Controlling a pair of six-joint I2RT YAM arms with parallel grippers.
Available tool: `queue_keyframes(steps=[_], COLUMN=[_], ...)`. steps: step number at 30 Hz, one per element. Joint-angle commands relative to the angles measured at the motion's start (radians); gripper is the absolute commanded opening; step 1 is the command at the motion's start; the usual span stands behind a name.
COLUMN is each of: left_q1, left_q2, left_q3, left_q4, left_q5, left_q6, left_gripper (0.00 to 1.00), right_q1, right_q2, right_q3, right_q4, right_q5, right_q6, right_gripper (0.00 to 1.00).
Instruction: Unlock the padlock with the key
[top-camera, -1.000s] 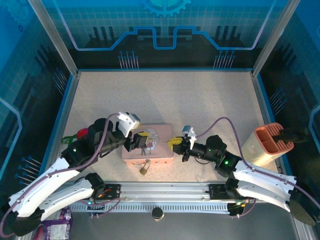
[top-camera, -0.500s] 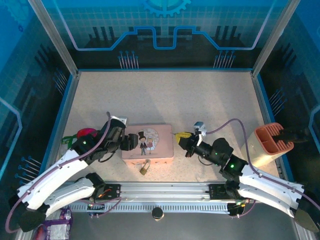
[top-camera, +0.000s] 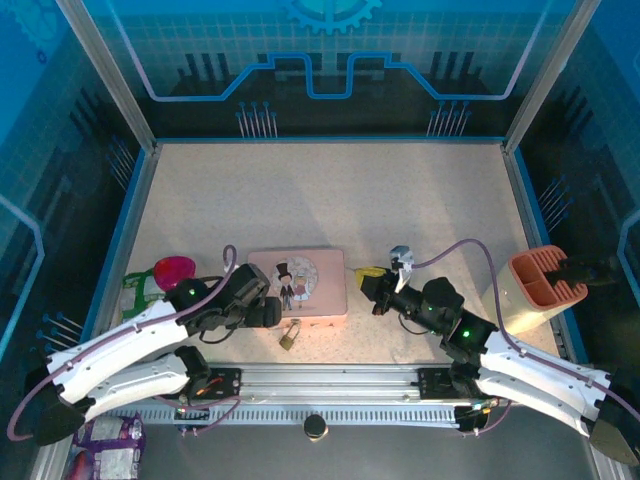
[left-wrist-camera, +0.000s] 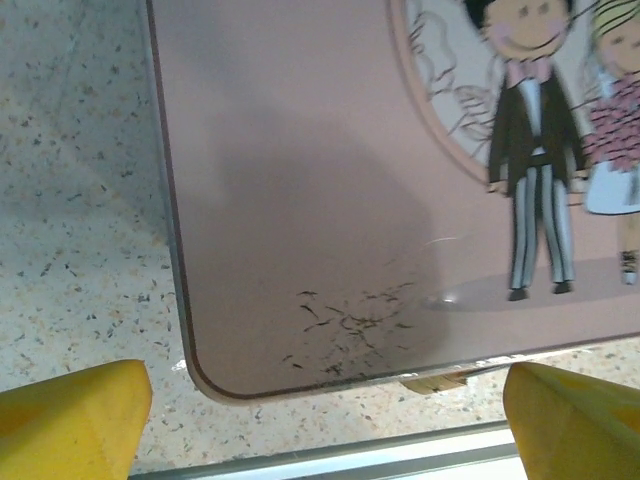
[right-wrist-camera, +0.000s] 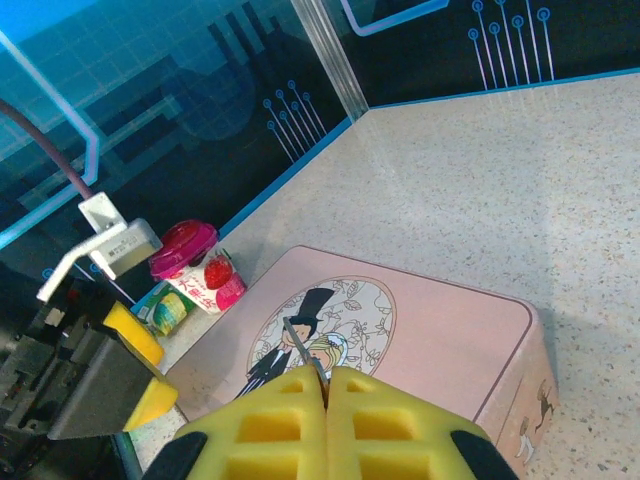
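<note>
The padlock (top-camera: 288, 336) is seen lying flat on the table (top-camera: 330, 190), just in front of the near wall of the pink tin (top-camera: 320, 290). Its shackle is turned toward the tin and its brass body toward the arm bases, so its long axis is judged to run roughly near to far.

The left gripper (top-camera: 266, 313) is placed just to the padlock's left, over the tin's near corner, and is the nearer one. Its yellow fingers (left-wrist-camera: 70, 420) are spread wide with nothing between them.

The right gripper (right-wrist-camera: 327, 385) is held to the right of the tin, well apart from the padlock. It is clamped on the key (right-wrist-camera: 303, 350), whose thin blade is pointed toward the tin.

The tin's lid is closed, so its contents cannot be told. A yogurt cup (right-wrist-camera: 190, 262) stands sealed to the left.
</note>
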Motion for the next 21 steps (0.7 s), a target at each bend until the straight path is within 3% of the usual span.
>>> queue_keyframes(steps=[1,12,21], left_q1=[-0.012,-0.012,-0.013], left_q2=[-0.009,0.103,0.092], left_q3=[-0.086,-0.118,-0.14], left_q4=[0.082,0.24,0.334], left_q5=[0.023,0.064,0.129], left_q6=[-0.041,0.085,0.175], left_gripper=[0.93,0.96,0.99], right_q1=[0.008,0.008,0.008], right_q2=[0.004,0.014,0.011], right_q3=[-0.022,-0.011,0.006], right_q4=[0.017,-0.008,-0.043], right_q5=[0.034,0.055,0.055], right_q6=[0.019,0.025,0.037], right_gripper=[0.0,0.0,0.0])
